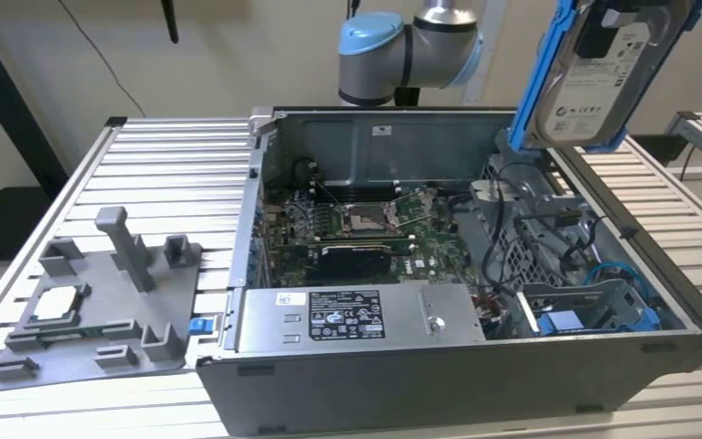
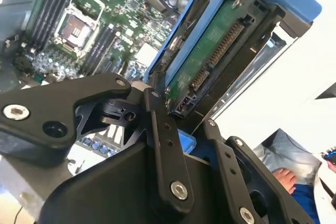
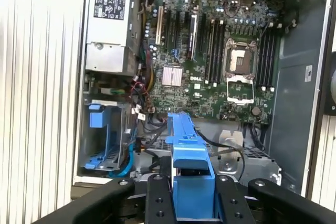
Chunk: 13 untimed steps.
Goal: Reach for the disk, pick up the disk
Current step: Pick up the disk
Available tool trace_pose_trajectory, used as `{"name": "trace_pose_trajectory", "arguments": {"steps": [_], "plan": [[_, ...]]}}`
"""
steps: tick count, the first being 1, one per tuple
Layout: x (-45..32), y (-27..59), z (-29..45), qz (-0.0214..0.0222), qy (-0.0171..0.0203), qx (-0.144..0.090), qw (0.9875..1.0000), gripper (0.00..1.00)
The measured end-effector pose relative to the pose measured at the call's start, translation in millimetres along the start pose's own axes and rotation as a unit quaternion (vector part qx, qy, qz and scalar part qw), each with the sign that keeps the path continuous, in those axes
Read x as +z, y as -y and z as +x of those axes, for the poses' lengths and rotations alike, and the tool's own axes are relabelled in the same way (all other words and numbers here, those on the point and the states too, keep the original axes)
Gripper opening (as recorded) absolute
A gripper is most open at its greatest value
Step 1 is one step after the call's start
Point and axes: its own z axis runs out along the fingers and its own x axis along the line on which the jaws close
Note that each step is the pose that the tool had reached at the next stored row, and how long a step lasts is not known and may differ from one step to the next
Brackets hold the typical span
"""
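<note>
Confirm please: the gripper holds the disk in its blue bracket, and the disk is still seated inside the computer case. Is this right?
Not quite. The gripper does hold the disk in its blue bracket, but the disk is not seated in the case. The exterior view shows it raised in the air above the open case, near that view's upper right.

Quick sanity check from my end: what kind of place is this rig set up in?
It looks like a lab or workshop bench for computer disassembly: an opened computer case lies on a slatted metal table, a grey parts fixture beside it, and the gripper holds the disk above the case.
</note>
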Motion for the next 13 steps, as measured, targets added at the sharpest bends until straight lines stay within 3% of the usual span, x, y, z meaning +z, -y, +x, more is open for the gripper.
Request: {"name": "trace_pose_trajectory", "arguments": {"steps": [7,13], "plan": [[-0.2,-1.0,16.7,0.0000,0.0001,0.000,1.0000,0.00],[-0.2,-1.5,25.6,0.0000,0.0001,0.000,1.0000,0.00]]}}
